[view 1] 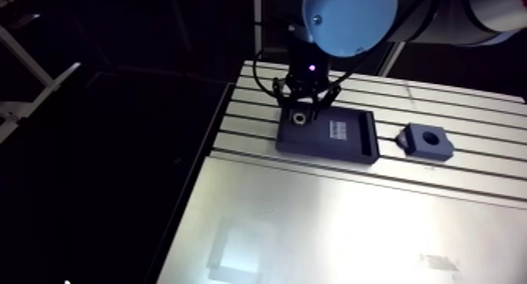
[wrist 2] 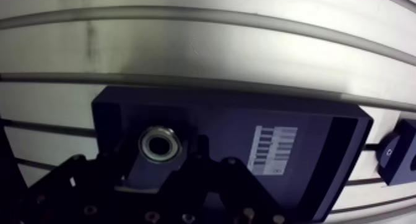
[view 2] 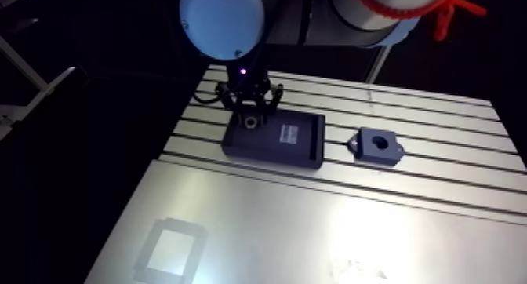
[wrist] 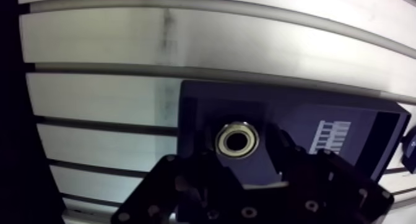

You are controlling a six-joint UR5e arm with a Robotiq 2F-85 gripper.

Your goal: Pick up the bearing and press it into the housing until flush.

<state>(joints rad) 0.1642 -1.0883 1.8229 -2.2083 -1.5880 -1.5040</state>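
Observation:
A small metal ring bearing (wrist: 237,138) lies in a recess at one end of a dark rectangular tray (wrist: 297,115) that carries a white label. My gripper (wrist: 242,147) hangs low over it, open, with one finger on each side of the bearing and narrow gaps between; the bearing rests on the tray. In the arm view the gripper (view 1: 306,99) stands over the tray's left end. To the right of the tray, on the slotted table, sits the housing (view 1: 426,140), a dark block with a round bore, apart from the gripper.
The tray lies across the table's slots (view 1: 439,99). A smooth metal plate (view 1: 353,232) covers the table's near part. The table's left edge (view 1: 205,162) drops off into darkness close to the tray.

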